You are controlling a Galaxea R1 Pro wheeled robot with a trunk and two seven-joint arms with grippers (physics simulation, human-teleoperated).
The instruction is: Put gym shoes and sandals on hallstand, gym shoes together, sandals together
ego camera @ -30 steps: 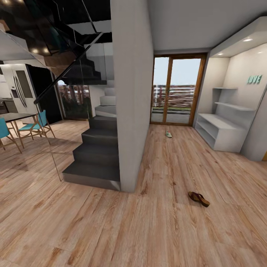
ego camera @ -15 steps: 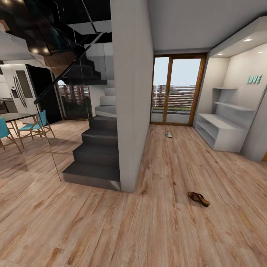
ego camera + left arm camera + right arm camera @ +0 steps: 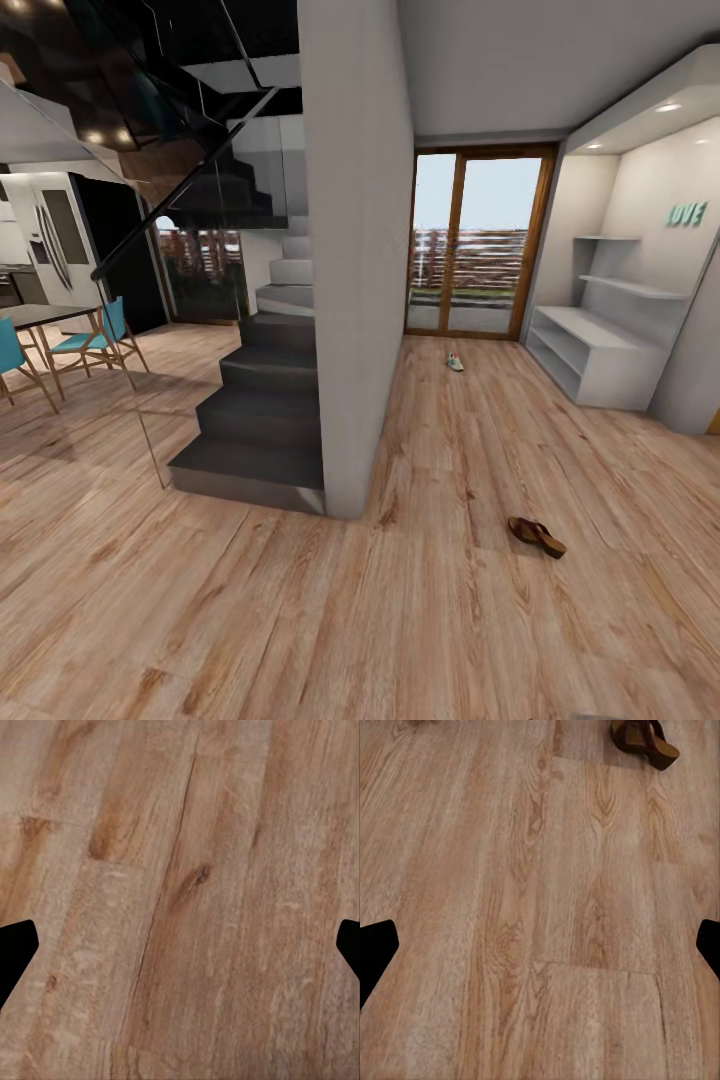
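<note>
A: Where are the shoes?

B: A dark brown leather sandal with a tan footbed (image 3: 536,536) lies on the light brown wood-plank corridor floor (image 3: 430,600), right of the pale grey wall column (image 3: 355,250). A white gym shoe with green trim (image 3: 455,362) sits further off, near the wood-framed glass door (image 3: 478,245). The low pale grey-white hallstand with two open compartments (image 3: 585,355) stands against the right wall, well apart from both.

A: The pincers?

B: The left gripper (image 3: 180,945) is spread wide over bare planks. The right gripper (image 3: 540,945) is equally wide, nothing held, the sandal (image 3: 643,739) ahead of it.
</note>
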